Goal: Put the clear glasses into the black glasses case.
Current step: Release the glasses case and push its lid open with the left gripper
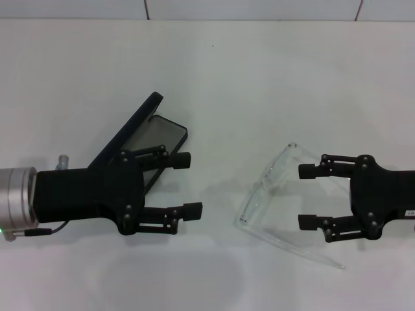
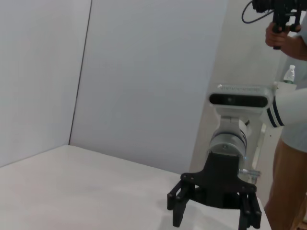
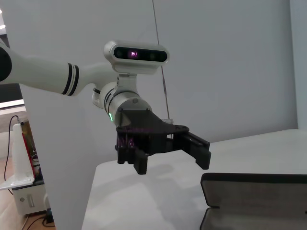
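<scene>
White table. The black glasses case lies open at nine o'clock, partly under the spread, empty left gripper. The clear glasses rest at four o'clock, just before the spread right gripper. The pickup looks pending: the right gripper must advance and pinch the frame.

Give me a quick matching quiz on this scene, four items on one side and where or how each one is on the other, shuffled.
Things:
1. clear glasses
2. black glasses case
3. left gripper
4. right gripper

States:
A. open, over the case's near end
B. lid raised
C. lying on the table between the grippers
D. open, at the glasses' temple arms

Pairs: 1-C, 2-B, 3-A, 4-D
</scene>
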Controlling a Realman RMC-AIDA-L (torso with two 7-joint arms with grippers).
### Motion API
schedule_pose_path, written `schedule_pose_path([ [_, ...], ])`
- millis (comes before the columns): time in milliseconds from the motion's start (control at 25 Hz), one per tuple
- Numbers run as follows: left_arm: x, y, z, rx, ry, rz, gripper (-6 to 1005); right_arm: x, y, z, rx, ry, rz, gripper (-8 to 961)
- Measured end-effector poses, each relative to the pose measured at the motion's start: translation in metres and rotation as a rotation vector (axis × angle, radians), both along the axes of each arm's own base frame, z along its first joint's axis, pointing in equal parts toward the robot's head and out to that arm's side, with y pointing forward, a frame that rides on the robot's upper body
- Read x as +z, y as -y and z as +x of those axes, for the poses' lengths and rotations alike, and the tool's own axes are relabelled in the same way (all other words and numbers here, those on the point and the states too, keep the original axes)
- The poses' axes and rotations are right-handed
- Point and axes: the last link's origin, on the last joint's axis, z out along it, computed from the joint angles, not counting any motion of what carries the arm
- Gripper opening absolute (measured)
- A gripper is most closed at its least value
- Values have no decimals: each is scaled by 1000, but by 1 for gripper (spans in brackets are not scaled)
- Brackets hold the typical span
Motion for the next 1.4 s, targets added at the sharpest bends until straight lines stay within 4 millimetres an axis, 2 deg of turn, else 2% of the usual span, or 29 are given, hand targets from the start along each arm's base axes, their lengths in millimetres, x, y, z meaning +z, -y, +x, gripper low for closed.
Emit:
schedule_pose_path([
  [680,-1,0,0,-3,3,9,867,-3,1,1,-6,-3,6,807],
  [800,5,-5,2,35,35,37,865,-3,1,1,-9,-8,9,808],
  [1000,32,-22,15,166,74,48,863,-5,2,1,-19,-18,5,808],
  [1080,44,-33,25,227,30,33,862,-6,1,1,-25,-20,6,808],
  [1240,55,-47,34,330,-51,38,860,-7,0,2,-33,-14,17,808],
  [1280,60,-54,38,385,-90,43,859,-7,0,2,-33,-14,17,808],
  [1320,69,-68,50,495,-213,60,859,-7,0,2,-33,-14,17,808],
  [1400,71,-76,58,549,-333,80,858,-8,-1,2,-39,-15,18,808],
])
